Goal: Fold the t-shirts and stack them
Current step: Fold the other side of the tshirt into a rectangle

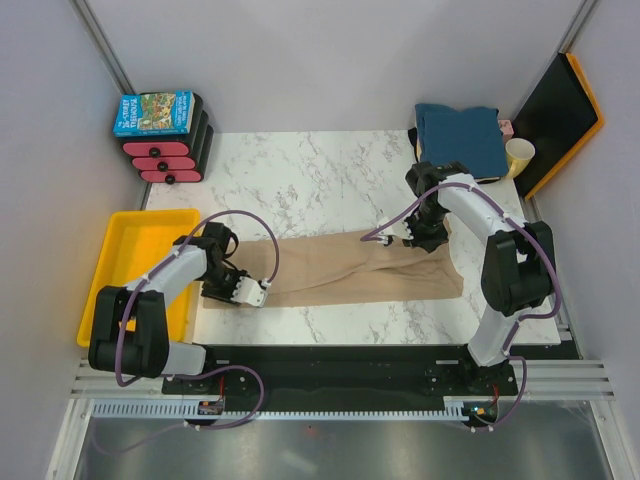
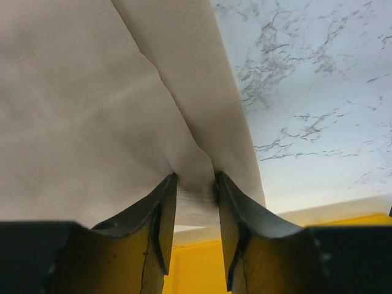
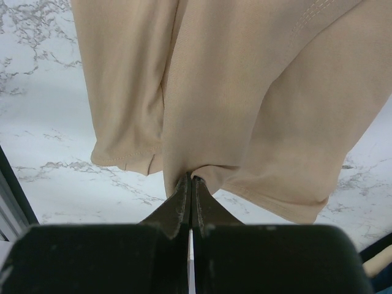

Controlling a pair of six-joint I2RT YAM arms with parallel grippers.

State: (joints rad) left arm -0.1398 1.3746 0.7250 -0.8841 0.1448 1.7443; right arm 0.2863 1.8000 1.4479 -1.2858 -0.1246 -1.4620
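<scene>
Cloth is at both grips: my right pincer (image 3: 191, 180) is pressed shut on the tan shirt (image 1: 350, 268), and my left pincer (image 2: 195, 180) is closing on a bunched fold at its other end. The shirt lies stretched across the marble table (image 1: 300, 180). A teal shirt (image 1: 462, 135) sits folded far right; a yellow bin (image 1: 125, 250) flanks my bent left arm.

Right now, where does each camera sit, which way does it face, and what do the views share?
Top external: above and behind the arms, looking down on the marble table; both arms show, bases at the bottom edge.
Left wrist: on the left arm, looking along the left claw at tan t-shirt cloth bunched between its fingers; yellow tray at the frame's bottom.
Right wrist: on the right arm, looking along the right claw, shut on the tan t-shirt.
Shared: all three show the tan t-shirt and marble table.
</scene>
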